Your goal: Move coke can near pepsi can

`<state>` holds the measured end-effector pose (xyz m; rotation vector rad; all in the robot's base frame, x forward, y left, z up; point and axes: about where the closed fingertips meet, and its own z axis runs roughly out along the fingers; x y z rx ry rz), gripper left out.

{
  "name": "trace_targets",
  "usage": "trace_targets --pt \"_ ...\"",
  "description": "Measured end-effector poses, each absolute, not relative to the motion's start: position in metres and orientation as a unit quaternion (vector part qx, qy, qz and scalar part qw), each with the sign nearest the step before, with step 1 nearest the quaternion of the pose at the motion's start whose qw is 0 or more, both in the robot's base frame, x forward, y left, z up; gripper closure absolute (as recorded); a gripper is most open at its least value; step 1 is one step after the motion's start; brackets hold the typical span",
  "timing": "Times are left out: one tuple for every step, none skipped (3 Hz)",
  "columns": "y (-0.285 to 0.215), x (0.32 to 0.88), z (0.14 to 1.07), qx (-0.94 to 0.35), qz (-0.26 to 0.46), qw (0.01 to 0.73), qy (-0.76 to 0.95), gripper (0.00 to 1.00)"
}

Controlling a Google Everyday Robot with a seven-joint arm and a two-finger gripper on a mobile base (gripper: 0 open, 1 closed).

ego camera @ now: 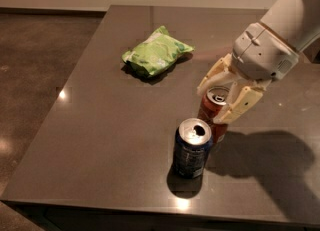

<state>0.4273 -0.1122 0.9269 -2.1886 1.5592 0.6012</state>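
The red-orange coke can (pixel 209 112) stands upright on the dark table (pixel 100 140), just behind and to the right of the dark blue pepsi can (pixel 191 148); the two are almost touching. My gripper (pixel 212 105) comes in from the upper right. Its cream fingers (pixel 241 106) sit on either side of the coke can's upper half and are not closed on it. The arm's white wrist hides part of the table behind the coke can. The pepsi can stands free, its silver top open.
A green chip bag (pixel 156 52) lies at the back middle of the table. The table's front edge (pixel 150 210) runs just below the pepsi can. The left edge drops to a brown floor (pixel 35 75). My arm's shadow falls on the right of the table.
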Motion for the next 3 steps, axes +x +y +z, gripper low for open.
trace_targets --pt "-0.111 0.422 0.922 -0.788 0.225 0.188 0.541 0.16" --pt "-0.108 0.428 0.923 -0.787 0.218 0.198 0.542 0.0" --pt "-0.104 0.433 0.924 -0.785 0.211 0.208 0.544 0.0"
